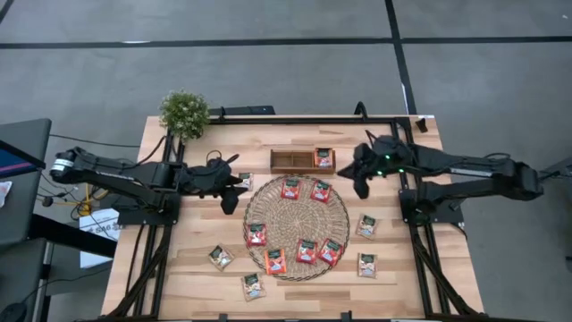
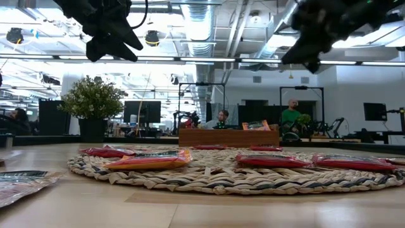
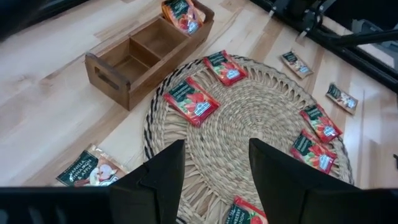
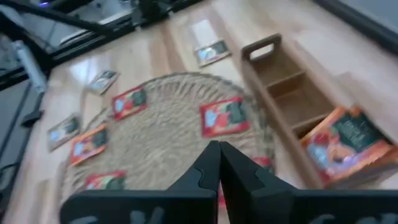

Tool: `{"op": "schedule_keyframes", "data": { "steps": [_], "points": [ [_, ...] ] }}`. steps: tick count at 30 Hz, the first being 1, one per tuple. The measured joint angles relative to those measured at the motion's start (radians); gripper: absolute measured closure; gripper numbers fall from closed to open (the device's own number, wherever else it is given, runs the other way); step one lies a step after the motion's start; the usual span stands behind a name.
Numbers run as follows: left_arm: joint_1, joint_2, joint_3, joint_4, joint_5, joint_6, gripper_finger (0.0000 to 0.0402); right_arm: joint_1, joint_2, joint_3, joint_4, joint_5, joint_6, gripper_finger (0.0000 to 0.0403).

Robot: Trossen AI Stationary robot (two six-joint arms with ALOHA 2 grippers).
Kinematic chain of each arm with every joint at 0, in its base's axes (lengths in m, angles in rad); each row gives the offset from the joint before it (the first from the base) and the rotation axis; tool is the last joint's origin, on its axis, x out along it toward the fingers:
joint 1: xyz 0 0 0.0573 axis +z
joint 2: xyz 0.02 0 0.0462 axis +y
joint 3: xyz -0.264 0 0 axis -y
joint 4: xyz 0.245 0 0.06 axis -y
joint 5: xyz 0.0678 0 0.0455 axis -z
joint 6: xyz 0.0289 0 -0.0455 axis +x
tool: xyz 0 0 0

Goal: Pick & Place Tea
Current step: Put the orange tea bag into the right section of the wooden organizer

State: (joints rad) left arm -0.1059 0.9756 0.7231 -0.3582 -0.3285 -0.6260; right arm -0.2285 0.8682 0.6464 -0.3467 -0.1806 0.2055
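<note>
Several red tea sachets (image 1: 290,188) lie flat on the round woven mat (image 1: 297,207) in the middle of the table. Whitish sachets (image 1: 221,258) lie on the bare wood on both sides of it. One sachet (image 4: 348,146) leans in the end compartment of the small wooden tray (image 1: 290,160) beyond the mat. My left gripper (image 3: 217,180) hangs open above the mat's left edge with nothing between its fingers. My right gripper (image 4: 219,165) is shut and empty, raised above the table near the tray's right end (image 1: 360,183).
A potted plant (image 1: 184,112) stands at the far left corner. The tray's other two compartments (image 3: 134,56) hold nothing. More whitish sachets (image 1: 367,265) lie right of the mat. Beyond the table, people (image 2: 290,114) sit at desks.
</note>
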Motion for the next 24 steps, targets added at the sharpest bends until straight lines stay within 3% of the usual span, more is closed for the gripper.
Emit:
{"op": "schedule_keyframes", "data": {
  "steps": [6,17,20,24],
  "points": [
    [0.000,0.091,0.000,0.054,0.076,-0.063,0.0231,0.082,-0.112,0.000,-0.080,0.030,0.045,0.0403],
    [-0.001,0.378,0.002,0.359,0.401,-0.080,0.0231,0.162,-0.281,-0.094,-0.072,0.078,0.129,0.0403],
    [-0.017,0.448,0.042,0.390,0.471,-0.102,0.0231,0.177,-0.311,-0.136,-0.049,0.078,0.136,0.0403],
    [-0.063,0.545,0.146,0.391,0.482,-0.102,0.0231,0.195,-0.368,-0.190,0.008,0.078,0.136,0.0403]
  ]
}}
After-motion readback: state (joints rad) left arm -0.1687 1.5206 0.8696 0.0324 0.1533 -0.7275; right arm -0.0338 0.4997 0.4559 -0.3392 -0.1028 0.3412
